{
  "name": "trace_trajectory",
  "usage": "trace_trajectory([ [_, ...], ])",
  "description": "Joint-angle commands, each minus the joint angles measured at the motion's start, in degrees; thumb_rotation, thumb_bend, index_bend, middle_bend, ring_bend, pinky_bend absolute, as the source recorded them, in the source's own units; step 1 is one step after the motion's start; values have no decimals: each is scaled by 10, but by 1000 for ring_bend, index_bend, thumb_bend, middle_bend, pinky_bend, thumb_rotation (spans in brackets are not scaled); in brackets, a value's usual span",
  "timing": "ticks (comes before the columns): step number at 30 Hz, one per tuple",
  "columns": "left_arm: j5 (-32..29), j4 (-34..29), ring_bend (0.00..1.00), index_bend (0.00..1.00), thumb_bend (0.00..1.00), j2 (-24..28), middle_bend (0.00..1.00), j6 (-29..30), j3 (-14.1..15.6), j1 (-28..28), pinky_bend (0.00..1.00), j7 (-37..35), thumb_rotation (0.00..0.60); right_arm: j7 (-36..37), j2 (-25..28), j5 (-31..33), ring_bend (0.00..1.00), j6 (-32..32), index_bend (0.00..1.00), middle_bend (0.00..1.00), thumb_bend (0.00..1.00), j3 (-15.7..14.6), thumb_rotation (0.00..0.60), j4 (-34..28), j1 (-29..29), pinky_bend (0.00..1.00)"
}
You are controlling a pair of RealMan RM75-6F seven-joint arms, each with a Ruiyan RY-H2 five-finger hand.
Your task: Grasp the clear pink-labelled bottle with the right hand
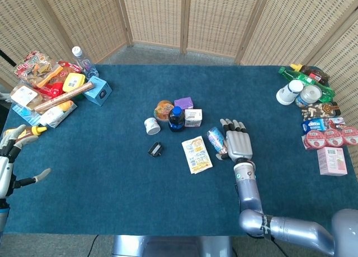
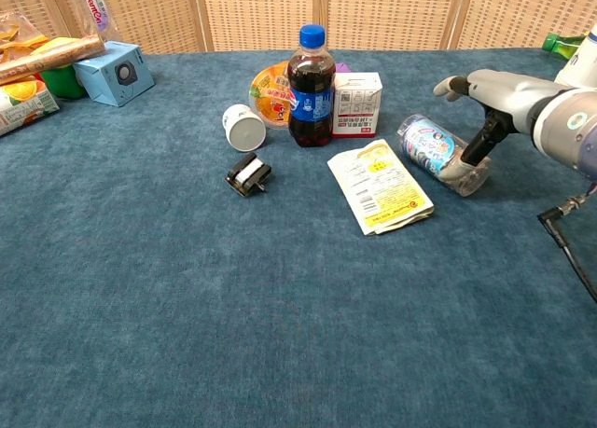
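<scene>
Clear pink-label bottle (image 2: pixel 437 153), on side

Woven wicker screen panels (image 1: pixel 184 16) behind blue-carpeted table (image 1: pixel 112 173); even light.

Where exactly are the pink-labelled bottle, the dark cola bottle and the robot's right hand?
pink-labelled bottle (image 2: pixel 431 142), chest view, on its label.
dark cola bottle (image 2: pixel 311 88), chest view, on its body.
right hand (image 1: pixel 237 144), head view, on its back.
</scene>
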Motion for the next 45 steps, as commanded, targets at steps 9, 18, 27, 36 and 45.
trace_trajectory([
  [9, 0, 1, 0, 248, 172, -1, 0, 3, -1, 1, 0, 2, 600, -2, -9, 9, 0, -16, 0, 0, 143, 0, 600, 27, 12, 4],
  [18, -1, 1, 0, 248, 172, -3, 0, 3, -2, 0, 0, 7, 600, 9, -17, 16, 168, -34, 10, 180, 178, 5, 600, 53, 21, 377],
  [27, -1, 1, 0, 249, 172, -4, 0, 3, -2, 0, 0, 9, 600, 23, -19, 2, 484, -21, 316, 546, 294, 5, 600, 54, 17, 659],
  [36, 2, 1, 0, 249, 173, -3, 0, 4, -1, 0, 0, 6, 600, 41, 15, -30, 503, 16, 344, 574, 321, 14, 600, -9, -1, 676],
  [45, 3, 0, 0, 248, 171, -2, 0, 1, 0, -1, 0, -1, 600, 42, 72, -67, 503, 72, 344, 575, 316, 32, 600, -118, -20, 676],
])
